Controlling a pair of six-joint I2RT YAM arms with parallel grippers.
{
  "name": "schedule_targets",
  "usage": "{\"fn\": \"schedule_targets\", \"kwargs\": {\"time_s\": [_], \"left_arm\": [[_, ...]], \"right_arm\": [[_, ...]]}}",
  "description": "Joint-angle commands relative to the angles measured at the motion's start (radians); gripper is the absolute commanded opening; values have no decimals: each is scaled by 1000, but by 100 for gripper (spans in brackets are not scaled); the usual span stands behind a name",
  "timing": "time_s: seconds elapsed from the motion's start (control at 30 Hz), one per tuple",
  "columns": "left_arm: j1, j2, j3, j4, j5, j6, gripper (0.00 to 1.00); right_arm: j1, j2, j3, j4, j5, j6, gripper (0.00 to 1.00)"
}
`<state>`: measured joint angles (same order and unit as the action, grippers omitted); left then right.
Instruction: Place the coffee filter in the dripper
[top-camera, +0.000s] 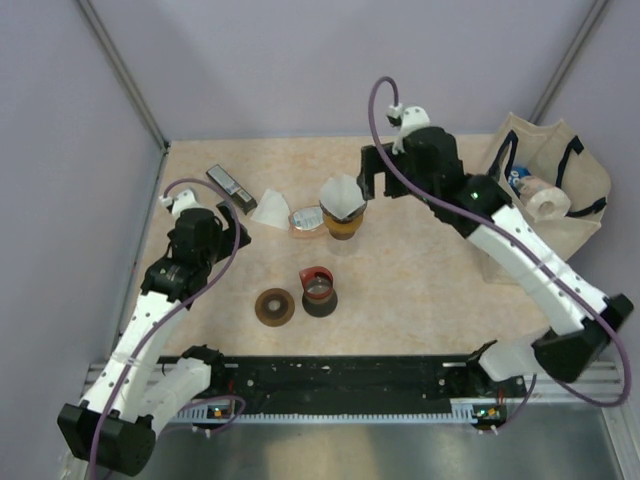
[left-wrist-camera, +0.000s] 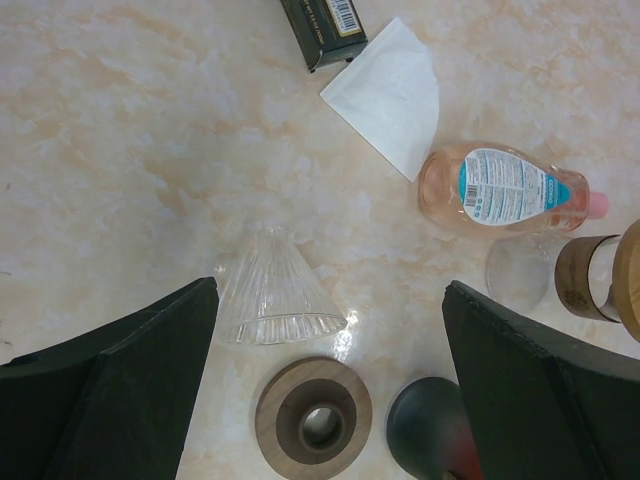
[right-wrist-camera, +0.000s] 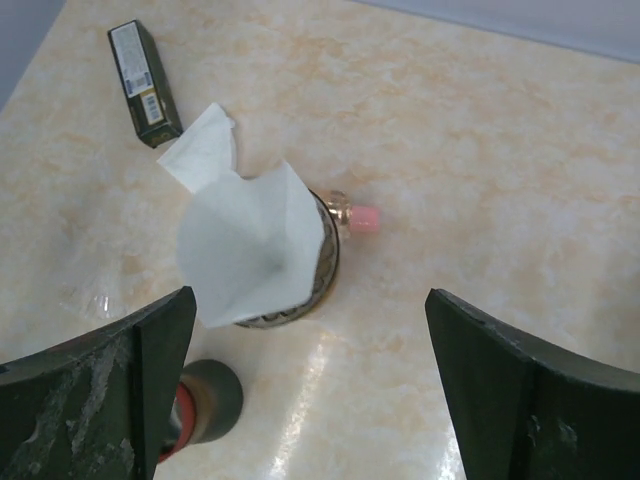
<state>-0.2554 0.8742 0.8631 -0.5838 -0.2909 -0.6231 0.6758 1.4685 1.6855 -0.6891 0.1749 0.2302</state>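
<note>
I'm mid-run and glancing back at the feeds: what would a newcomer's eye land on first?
The white coffee filter stands opened as a cone in the dripper toward the back of the table, the right end effector open beside it. A spare flat filter lies next to a pink bottle on its side, and a clear ribbed glass cone lies tipped over near the open left end effector.

My left arm (top-camera: 150, 310), white links with black joints, runs up the left side of the top view and bends inward at the wrist. Its black two-finger left gripper (top-camera: 228, 222) points toward the centre, jaws spread wide. My right arm (top-camera: 530, 260) reaches from lower right to upper middle. Its black right gripper (top-camera: 372, 178) points left, fingers (right-wrist-camera: 110, 390) wide apart at the wrist view's lower corners.
</note>
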Motion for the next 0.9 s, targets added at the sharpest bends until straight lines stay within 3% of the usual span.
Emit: {"fn": "schedule_targets", "kwargs": {"time_s": [0.0, 0.2, 0.33, 0.7, 0.87], "left_arm": [[5, -21, -6, 25, 9, -15, 99], [7, 42, 5, 22, 45, -23, 99], [5, 71, 2, 13, 65, -23, 99], [5, 46, 17, -241, 87, -108, 99], [1, -33, -109, -242, 264, -127, 99]], "right_arm": [[-16, -222, -278, 255, 142, 32, 99], [-21, -531, -663, 430, 236, 83, 99], [-21, -660, -809, 464, 218, 83, 99], [-21, -761, -952, 436, 112, 58, 98], [-19, -769, -977, 407, 107, 43, 98]]}}
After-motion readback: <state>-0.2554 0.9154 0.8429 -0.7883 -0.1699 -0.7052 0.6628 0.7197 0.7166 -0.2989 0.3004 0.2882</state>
